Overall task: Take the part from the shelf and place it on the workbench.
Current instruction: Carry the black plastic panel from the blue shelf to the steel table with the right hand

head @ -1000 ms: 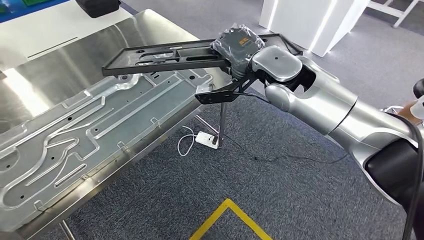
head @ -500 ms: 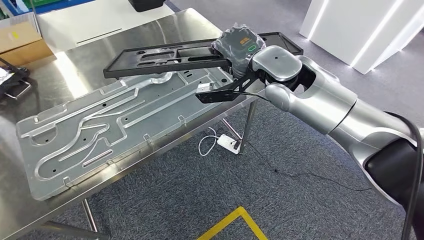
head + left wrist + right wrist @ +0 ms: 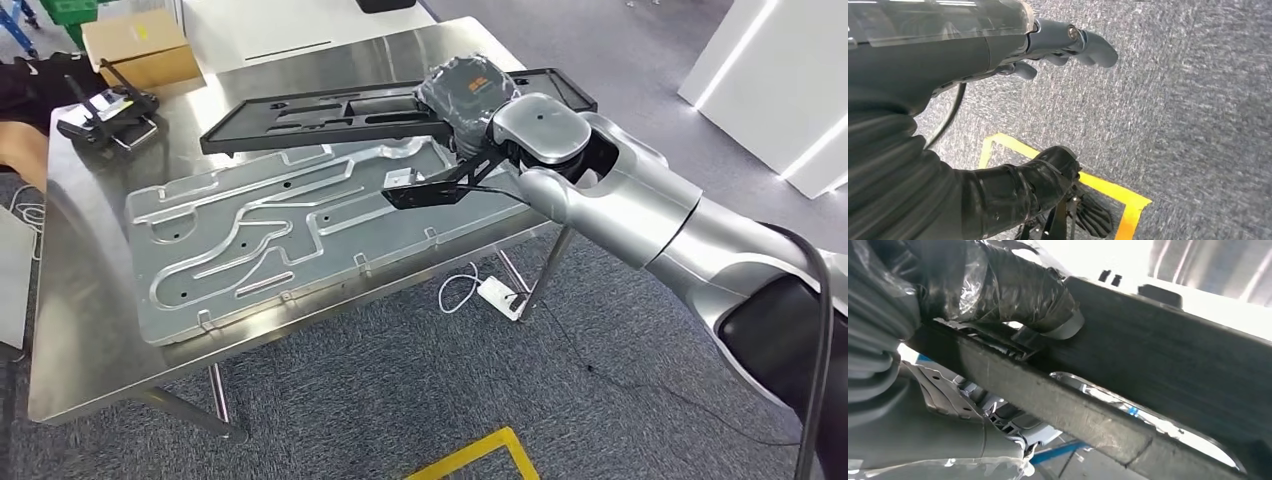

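Risk is mostly leverage — right hand (image 3: 470, 95) grips the black part (image 3: 330, 112) off-centre, nearer one end, fingers (image 3: 1013, 285) clamped over its edge, so the frame's longer end cantilevers out to the side. Part is in the air, above the steel surface (image 3: 90, 330) and over the far edge of the embossed aluminium panel (image 3: 260, 240) lying there; not touching either, as far as the head view shows.

Failure modes, as I judge them:
- Longer end sags or twists in the grip, far corner hits first and the part pivots out of the fingers.
- Landing on the panel's raised ribs instead of bare steel — it rocks or slides.
- Black wrist bracket (image 3: 430, 185) hangs lower than the part and could hit the panel first.

Left hand (image 3: 1068, 45) hangs over the carpet (image 3: 1198, 100), fingers loosely curled, holding nothing — no support from it.
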You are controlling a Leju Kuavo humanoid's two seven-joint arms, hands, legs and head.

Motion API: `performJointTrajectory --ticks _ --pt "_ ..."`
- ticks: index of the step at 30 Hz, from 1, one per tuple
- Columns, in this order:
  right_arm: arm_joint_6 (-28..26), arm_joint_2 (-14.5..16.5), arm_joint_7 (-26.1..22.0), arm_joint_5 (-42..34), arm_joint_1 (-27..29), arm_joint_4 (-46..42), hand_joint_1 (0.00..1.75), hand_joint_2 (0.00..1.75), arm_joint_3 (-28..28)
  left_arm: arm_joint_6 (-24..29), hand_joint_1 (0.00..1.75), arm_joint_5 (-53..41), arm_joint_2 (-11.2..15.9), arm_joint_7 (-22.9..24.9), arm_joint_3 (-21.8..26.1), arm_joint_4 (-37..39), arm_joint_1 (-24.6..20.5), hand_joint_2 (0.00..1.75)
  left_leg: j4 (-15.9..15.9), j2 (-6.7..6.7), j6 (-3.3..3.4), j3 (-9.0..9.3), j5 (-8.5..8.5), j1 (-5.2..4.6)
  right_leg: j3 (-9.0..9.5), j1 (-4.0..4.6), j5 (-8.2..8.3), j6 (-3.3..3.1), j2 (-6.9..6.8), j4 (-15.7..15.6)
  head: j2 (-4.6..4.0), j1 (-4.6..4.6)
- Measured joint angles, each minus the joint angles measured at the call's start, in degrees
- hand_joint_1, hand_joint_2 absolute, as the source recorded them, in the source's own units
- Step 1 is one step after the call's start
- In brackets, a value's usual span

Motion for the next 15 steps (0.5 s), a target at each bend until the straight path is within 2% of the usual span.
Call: performJointTrajectory --ticks 1,3,4,5,6,7,9,10,11,13,15 --pt "-0.1 0.08 0.0 0.03 -0.02 0.04 1.75 1.75 -0.01 0.08 0.0 -0.01 0.01 -0.02 0.01 -0.01 -0.04 1.75 -0.12 -0.49 0.4 0.08 0.09 0.09 -0.5 -0.21 -1.02 0.18 1.29 1.36 0.0 0.01" --pt "-0.35 0.03 -0.03 0.11 0.04 0.14 1.75 1.75 -0.02 0.24 0.0 -0.01 0.01 -0.04 0.03 -0.02 -0.16 1.75 -0.23 -1.49 1.0 0.16 0.18 0.04 -3.38 -0.44 -4.42 0.29 4.74 7.69 0.0 0.02" --pt "-0.46 -0.04 -0.08 0.17 0.15 0.2 1.75 1.75 -0.02 0.29 0.0 -0.01 0.01 -0.04 0.06 -0.03 -0.21 1.75 -0.23 -2.01 1.23 0.16 0.19 -0.09 -5.42 -0.42 -6.08 0.23 5.75 11.76 0.0 0.02" --pt "-0.51 -0.1 -0.13 0.23 0.31 0.29 1.75 1.75 -0.03 0.32 0.0 -0.01 0.01 -0.05 0.09 -0.03 -0.23 1.75 -0.23 -2.62 1.34 0.17 0.19 -0.25 -7.2 -0.36 -7.04 0.14 6.23 15.02 0.0 0.02" --pt "-0.53 -0.15 -0.19 0.29 0.48 0.38 1.75 1.75 -0.03 0.33 0.0 -0.01 0.01 -0.05 0.14 -0.02 -0.21 1.75 -0.22 -3.22 1.42 0.19 0.2 -0.43 -8.23 -0.3 -6.96 -0.02 6.45 16.53 0.0 0.02" --pt "-0.54 -0.17 -0.22 0.34 0.6 0.44 1.75 1.75 -0.03 0.33 0.0 -0.01 0.01 -0.04 0.18 -0.02 -0.19 1.75 -0.2 -3.76 1.45 0.23 0.21 -0.61 -8.18 -0.21 -5.73 -0.34 6.57 15.72 0.0 0.01" --pt "-0.59 -0.18 -0.25 0.36 0.64 0.5 1.75 1.75 -0.03 0.37 0.0 -0.01 -0.04 0.0 0.25 -0.02 -0.14 1.75 -0.18 -4.61 1.46 0.36 0.22 -0.84 -5.3 0.2 -1.42 -1.45 6.98 8.63 0.0 0.01" --pt "-0.66 -0.19 -0.25 0.35 0.6 0.5 1.75 1.75 -0.05 0.44 0.0 -0.01 -0.09 0.05 0.27 -0.02 -0.13 1.75 -0.13 -4.94 1.42 0.36 0.22 -0.99 -3.59 0.44 0.22 -2.02 7.23 4.73 0.0 0.0" --pt "-0.73 -0.19 -0.26 0.33 0.57 0.5 1.75 1.75 -0.07 0.57 0.0 -0.01 -0.13 0.2 0.31 -0.01 -0.11 1.75 -0.1 -5.24 1.33 0.32 0.23 -1.02 -2.35 0.67 1.19 -2.39 7.4 1.93 0.0 -0.01" --pt "-0.85 -0.18 -0.27 0.29 0.57 0.52 1.75 1.75 -0.11 0.89 0.0 -0.01 -0.19 0.64 0.45 -0.01 -0.05 1.75 -0.15 -5.62 0.93 0.2 0.29 -0.97 -1.62 0.96 1.37 -2.58 7.43 0.19 0.0 -0.01" --pt "-0.91 -0.11 -0.27 0.29 0.6 0.54 1.75 1.75 -0.12 1.16 0.0 -0.01 -0.2 1.03 0.63 -0.02 0.06 1.75 -0.13 -5.37 0.37 0.14 0.18 -0.95 -1.18 0.76 1.73 -2.65 7.14 -0.52 0.0 0.01"
